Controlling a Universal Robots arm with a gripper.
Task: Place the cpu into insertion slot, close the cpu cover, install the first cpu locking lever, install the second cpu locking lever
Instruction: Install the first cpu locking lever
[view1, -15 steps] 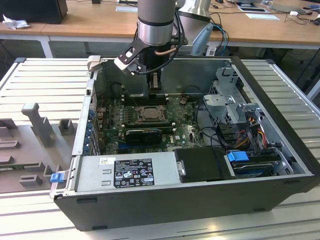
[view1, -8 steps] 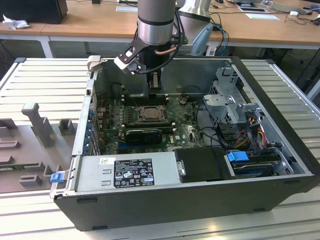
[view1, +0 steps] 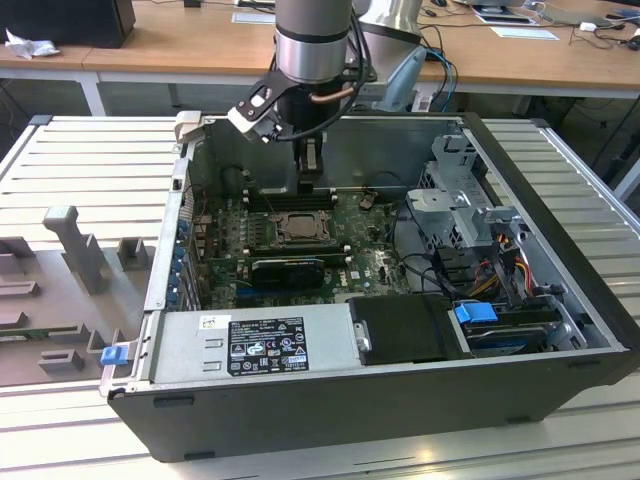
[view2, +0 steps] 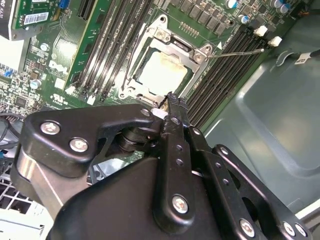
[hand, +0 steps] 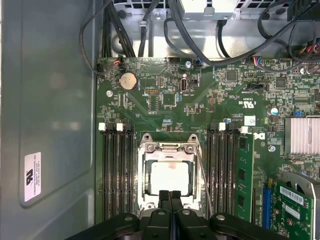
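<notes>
In the exterior view the arm reaches down into an open computer case (view1: 330, 405) lying on a slatted metal surface (view1: 90, 160). The pincer (view1: 311, 186) hangs over the green board, with the insertion slot (view1: 270, 230) just beyond its tip at about 6 o'clock. A grey power supply (view1: 260, 340) lies farther along at 6 o'clock, and a drive cage (view1: 465, 200) sits at 3 o'clock. In both wrist views the pincer (hand: 170, 195) (view2: 171, 98) has its two black fingers pressed together with nothing between them, the tips poised at one edge of the socket. Whether they touch it cannot be told. The cpu (hand: 170, 177) (view2: 162, 70) sits in the slot, its pale top showing through the window of the cpu cover (hand: 170, 148) (view2: 172, 46), which lies flat over it. Long black memory slots (hand: 117, 170) flank the socket on two sides. In the second wrist view a thin wire lever (view2: 240, 51) juts out from one corner of the cover, over the memory slots.
</notes>
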